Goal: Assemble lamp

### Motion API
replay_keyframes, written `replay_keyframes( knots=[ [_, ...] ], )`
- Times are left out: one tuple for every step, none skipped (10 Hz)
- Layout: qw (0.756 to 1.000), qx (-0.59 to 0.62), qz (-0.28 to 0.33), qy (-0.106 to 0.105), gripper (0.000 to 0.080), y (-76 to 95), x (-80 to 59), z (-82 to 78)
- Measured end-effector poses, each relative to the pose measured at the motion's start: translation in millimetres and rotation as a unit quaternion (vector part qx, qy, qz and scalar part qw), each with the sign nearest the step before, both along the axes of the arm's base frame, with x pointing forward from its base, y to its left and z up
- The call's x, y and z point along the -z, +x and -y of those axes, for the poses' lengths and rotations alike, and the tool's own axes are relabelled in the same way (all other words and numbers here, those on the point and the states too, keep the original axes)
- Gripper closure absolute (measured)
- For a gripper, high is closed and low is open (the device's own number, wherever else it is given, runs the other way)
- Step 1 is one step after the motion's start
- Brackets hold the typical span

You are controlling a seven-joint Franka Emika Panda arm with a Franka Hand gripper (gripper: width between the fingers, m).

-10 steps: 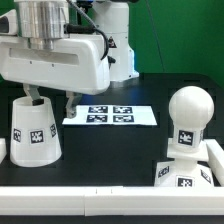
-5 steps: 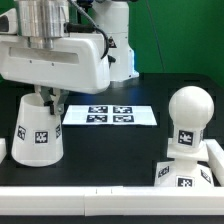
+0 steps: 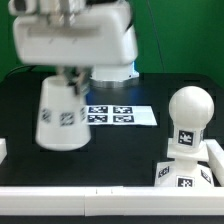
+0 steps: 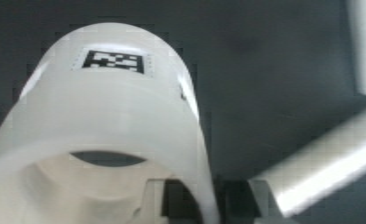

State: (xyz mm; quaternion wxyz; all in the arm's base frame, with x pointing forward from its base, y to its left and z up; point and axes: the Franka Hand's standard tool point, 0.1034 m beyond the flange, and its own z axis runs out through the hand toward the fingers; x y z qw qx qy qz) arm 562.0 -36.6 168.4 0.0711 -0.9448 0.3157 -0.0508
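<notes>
Gripping shade (image 3: 60, 114) by jaws, marker board (image 3: 125, 116) behind, bulb (image 3: 189, 118) apart

The black table (image 3: 120, 150) carries the marker board (image 3: 120, 116) — and the base (image 3: 185, 172) (shade (image 3: 60, 112) seemingly lifted).

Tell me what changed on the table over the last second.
The shade moved toward the exterior view's right and looks lifted and tilted, carried by the gripper, whose fingers sit at its rim. The bulb on the base and the marker board stayed put.
</notes>
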Motion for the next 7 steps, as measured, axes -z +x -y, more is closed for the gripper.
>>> replay_keyframes(
  knots=[
    [1.0, -0.008, -0.016, 0.01, 0.0757, 4.0, -22.0, -17.9],
    [1.0, -0.017, -0.018, 0.009, 0.0757, 9.3, -30.3, -18.1],
    [1.0, -0.013, -0.017, 0.006, 0.0757, 7.8, -23.1, -14.9],
    [1.0, -0.013, -0.019, 0.006, 0.0757, 7.3, -21.8, -15.7],
    [1.0, -0.013, -0.018, 0.006, 0.0757, 7.5, -22.0, -15.8],
    [1.0, -0.014, -0.017, 0.007, 0.0757, 9.3, -25.4, -18.6],
    [1.0, -0.023, -0.005, 0.014, 0.0757, 19.2, -45.2, -30.6]
  ],
)
